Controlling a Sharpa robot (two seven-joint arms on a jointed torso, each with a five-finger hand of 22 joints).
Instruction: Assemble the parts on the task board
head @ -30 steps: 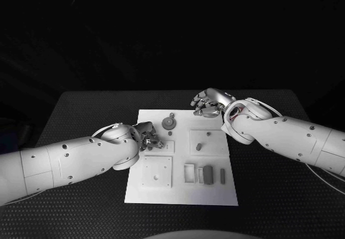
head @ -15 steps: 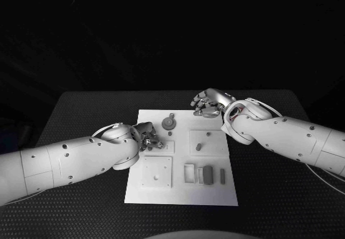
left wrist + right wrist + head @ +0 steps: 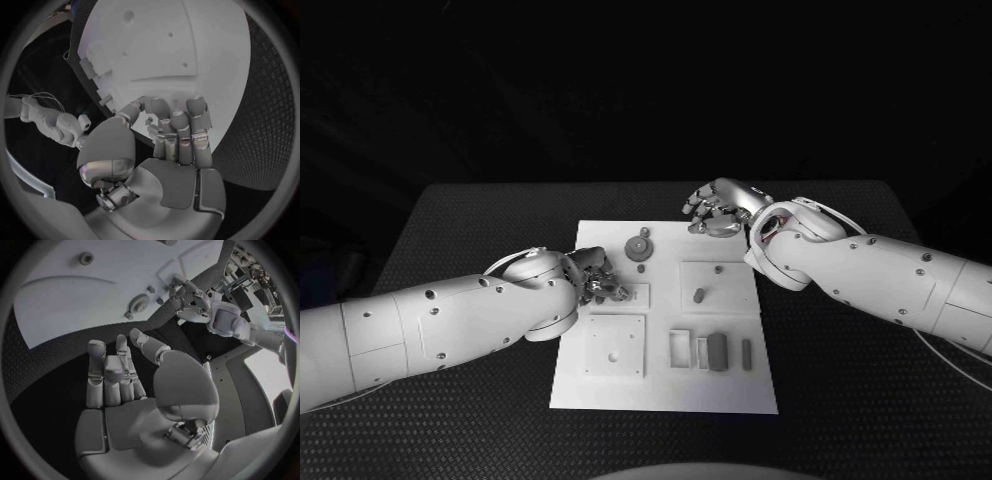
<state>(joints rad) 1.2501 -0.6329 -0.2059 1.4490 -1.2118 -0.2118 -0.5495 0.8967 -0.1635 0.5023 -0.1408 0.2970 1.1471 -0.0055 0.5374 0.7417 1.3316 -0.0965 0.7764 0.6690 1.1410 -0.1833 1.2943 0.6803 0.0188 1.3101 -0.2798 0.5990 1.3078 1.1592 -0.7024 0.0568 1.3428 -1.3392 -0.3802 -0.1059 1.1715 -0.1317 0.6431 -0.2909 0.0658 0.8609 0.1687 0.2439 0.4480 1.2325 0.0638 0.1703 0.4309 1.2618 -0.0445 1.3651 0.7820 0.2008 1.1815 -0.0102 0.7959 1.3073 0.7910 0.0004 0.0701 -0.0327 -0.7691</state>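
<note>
1. Nearest the robot, the black table (image 3: 473,400) carries the white task board (image 3: 668,385), a plate lying flat at the table's middle with its long side running away from the robot.
2. On the board's near half sit a raised square plate with a small hole (image 3: 613,345) on the left, and beside it on the right an open rectangular frame (image 3: 679,347), a dark grey block (image 3: 717,351) and a slim grey bar (image 3: 746,349) — all set side by side, close but apart.
3. Midway up, a second raised square (image 3: 711,280) holds a short grey peg (image 3: 697,295) standing in it.
4. The left hand (image 3: 593,280) is over the board's left edge at mid-length, its fingers (image 3: 178,135) curled in toward the palm; whether something small is pinched there cannot be told. The arm behind it covers the table on that side.
5. Just past that hand, a round grey gear-like part (image 3: 639,247) lies on the board near its far edge.
6. Farthest off, the right hand (image 3: 720,212) is at the board's far right corner, fingers part open just above it — it holds nothing. In the right wrist view its fingers (image 3: 109,377) lie together and partly curled.
</note>
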